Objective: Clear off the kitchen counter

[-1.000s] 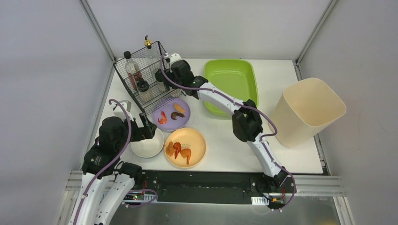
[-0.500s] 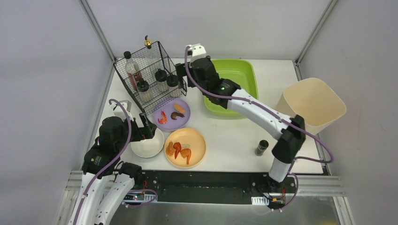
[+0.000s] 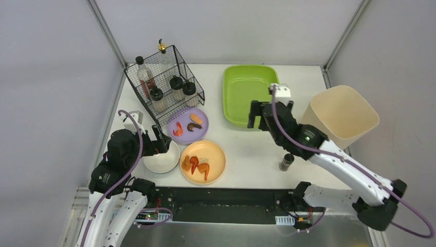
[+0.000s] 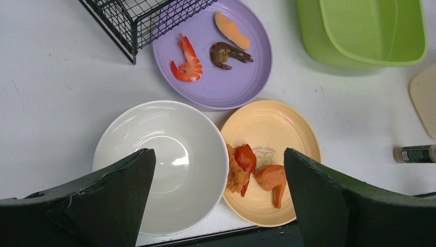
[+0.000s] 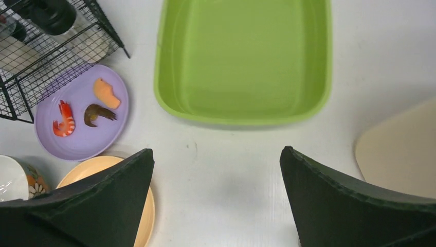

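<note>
The only writing in view is a faint print in the middle of the peach plate (image 4: 280, 128) and a label on the small dark jar (image 4: 415, 153), and both are staying too small to read. The white bench (image 3: 247, 154), edged by grey rails, is carrying everything. One black wire basket (image 3: 164, 85) at the far left is holding five capped bottles and jars, four with black tops and one with a gold top. One purple plate (image 4: 221, 87) just beside the basket is carrying one shrimp (image 4: 187, 62), one dark curled piece (image 4: 229, 53) and one orange slice (image 4: 232, 30). The peach plate is holding three reddish fried pieces (image 4: 246, 162). One white bowl (image 4: 154, 154) is sitting empty, touching the peach plate. One lime-green tray (image 3: 249, 92) is lying empty at the far middle, and one beige bin (image 3: 342, 121) is standing at the right. The jar is resting alone on the bench between the peach plate and the bin. The left arm's fingers (image 4: 103, 195) are spreading wide above the bowl, gripping nothing. The right arm's fingers (image 5: 92, 200) are likewise spreading wide and empty, hovering over bare bench just near the tray.
</note>
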`<state>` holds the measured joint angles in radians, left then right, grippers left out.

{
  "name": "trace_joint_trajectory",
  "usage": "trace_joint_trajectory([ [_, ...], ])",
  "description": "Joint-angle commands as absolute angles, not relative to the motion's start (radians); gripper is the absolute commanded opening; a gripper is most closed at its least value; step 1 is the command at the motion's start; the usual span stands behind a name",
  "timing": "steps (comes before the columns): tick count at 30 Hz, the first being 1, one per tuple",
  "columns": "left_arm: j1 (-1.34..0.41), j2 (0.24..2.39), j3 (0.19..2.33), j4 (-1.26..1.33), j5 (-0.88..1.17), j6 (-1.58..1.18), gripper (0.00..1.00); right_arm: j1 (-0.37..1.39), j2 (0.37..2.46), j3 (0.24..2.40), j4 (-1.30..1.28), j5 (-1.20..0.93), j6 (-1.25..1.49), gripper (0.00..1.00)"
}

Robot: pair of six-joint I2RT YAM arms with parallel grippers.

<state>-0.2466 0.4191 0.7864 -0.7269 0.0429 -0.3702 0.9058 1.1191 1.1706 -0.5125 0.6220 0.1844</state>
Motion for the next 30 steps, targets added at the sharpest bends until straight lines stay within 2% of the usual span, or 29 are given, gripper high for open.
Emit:
trace_joint_trajectory([
  [1,-0.232,0.411,0.798,-0.732,0.048,-0.371,1.00,0.905,0.889,1.029,-0.678,0.732,0.380,0.96],
  [6,-0.232,0.414,0.799,-0.732,0.076,-0.370,1.00,0.900,0.766,0.935,-0.883,0.836,0.566,0.96],
  [10,-0.232,0.412,0.800,-0.732,0.096,-0.370,1.00,0.894,0.724,0.902,-1.023,0.836,0.689,0.96],
  [18,-0.232,0.413,0.801,-0.730,0.120,-0.368,1.00,0.886,0.766,0.883,-1.184,0.785,0.879,0.98],
  [30,-0.232,0.416,0.802,-0.730,0.130,-0.368,1.00,0.878,0.818,0.795,-1.164,0.718,1.014,0.96],
])
